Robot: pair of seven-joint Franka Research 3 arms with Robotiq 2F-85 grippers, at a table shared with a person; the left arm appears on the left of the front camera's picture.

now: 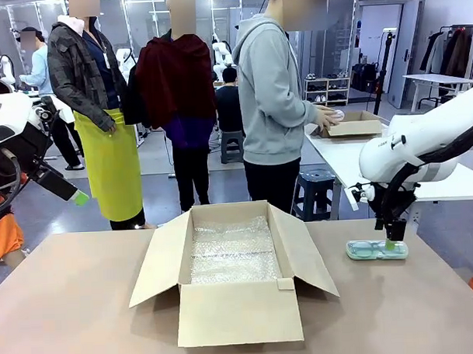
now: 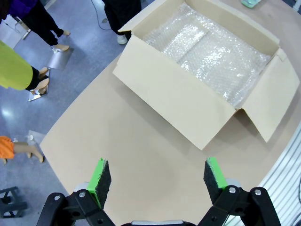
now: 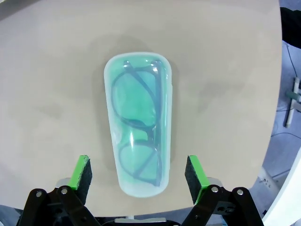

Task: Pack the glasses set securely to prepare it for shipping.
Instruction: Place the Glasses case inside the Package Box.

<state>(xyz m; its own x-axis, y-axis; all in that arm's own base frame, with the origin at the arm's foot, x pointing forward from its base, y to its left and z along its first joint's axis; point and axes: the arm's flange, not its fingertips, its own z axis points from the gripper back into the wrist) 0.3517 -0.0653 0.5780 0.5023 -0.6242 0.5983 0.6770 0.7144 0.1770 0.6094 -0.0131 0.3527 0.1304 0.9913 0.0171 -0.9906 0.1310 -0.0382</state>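
A mint-green clear case (image 3: 138,122) with dark glasses frames inside, part of the glasses set, lies flat on the table near its right edge (image 1: 377,250). My right gripper (image 3: 138,165) hangs right over it, open, one green-padded finger on each side of the case's near end, with small gaps to it. In the front view the right gripper (image 1: 393,243) stands just above the case. My left gripper (image 2: 154,172) is open and holds nothing, raised above the table's left end (image 1: 75,196). The case's edge also peeks in at the left wrist view's top (image 2: 249,2).
An open cardboard box (image 1: 233,305) lined with bubble wrap (image 1: 231,255) stands mid-table, flaps spread out. A person in a grey hoodie (image 1: 273,98) stands beyond the far edge, turned to a side table with a small box (image 1: 353,126). Other people stand behind.
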